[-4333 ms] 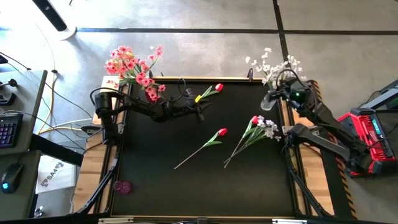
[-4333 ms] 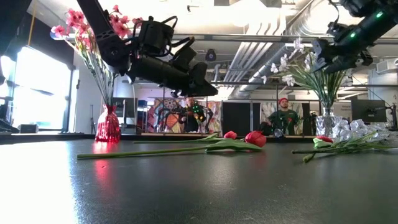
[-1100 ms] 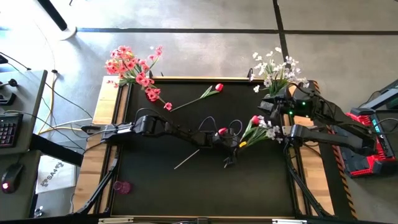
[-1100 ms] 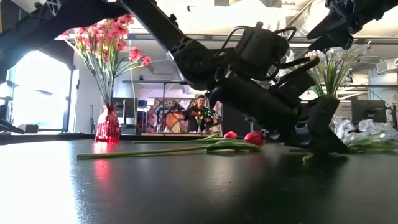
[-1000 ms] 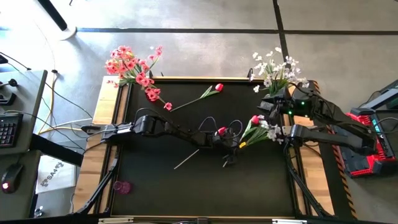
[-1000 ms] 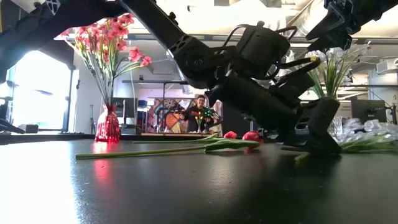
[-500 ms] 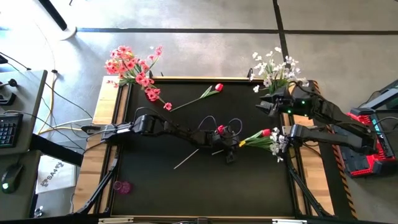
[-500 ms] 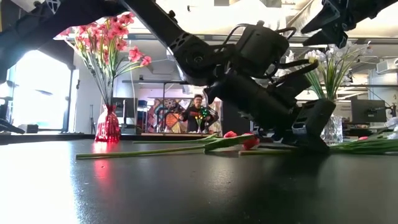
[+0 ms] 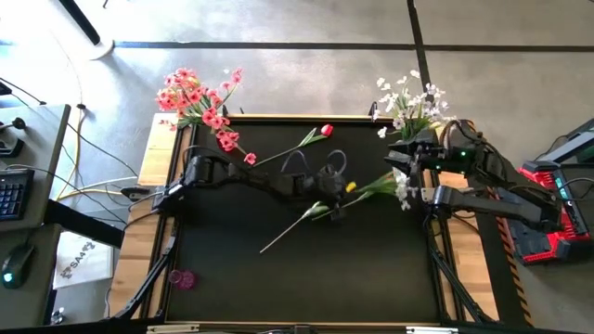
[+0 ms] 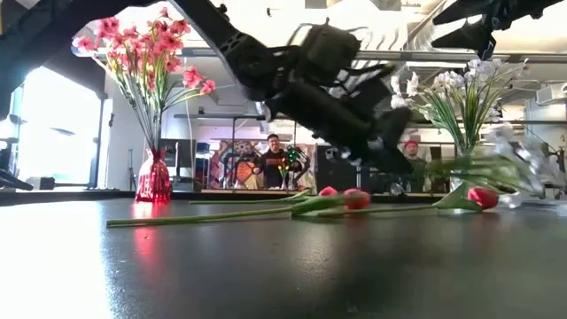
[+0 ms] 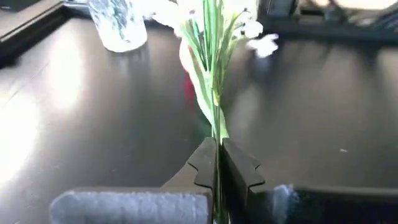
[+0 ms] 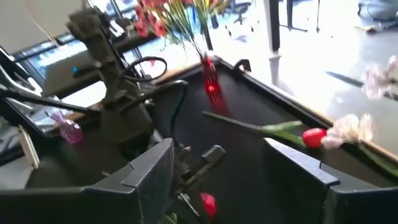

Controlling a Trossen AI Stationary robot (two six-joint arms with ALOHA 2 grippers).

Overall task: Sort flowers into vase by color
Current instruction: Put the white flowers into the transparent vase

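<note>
My left gripper (image 9: 343, 192) reaches over the middle of the black table (image 9: 232, 288) and is shut on a bunch of green stems with small white blossoms (image 9: 401, 188). A red bud (image 10: 483, 197) shows low under that spray. One red tulip (image 9: 326, 131) lies near the far edge. Another lies mid-table on its stem (image 9: 283, 234), its head under my left arm. Pink flowers (image 9: 200, 100) stand in a red vase (image 10: 153, 177) at the far left corner. White flowers (image 9: 410, 100) stand in a clear vase (image 11: 118, 25) at the far right. My right gripper (image 12: 227, 177) hangs open beside them. My left gripper pinches the bunch's green stems (image 11: 216, 134) between its two fingers, well away from the blossoms. The fingers slant down from the table's left and run nearly in line with the stems. The blossom end sticks out toward the right edge, raised off the table and sagging.
The table has a raised wooden frame (image 9: 172, 250). A small pink object (image 9: 183, 277) lies on the table at the near left. People show in the room beyond the far edge in the low view.
My left gripper has shut on the bunch's stems near mid-table, then risen and gone toward the far edge. The bunch has left the table and swung a little, its blossoms now more toward the right edge. The mid-table tulip has stayed put.
</note>
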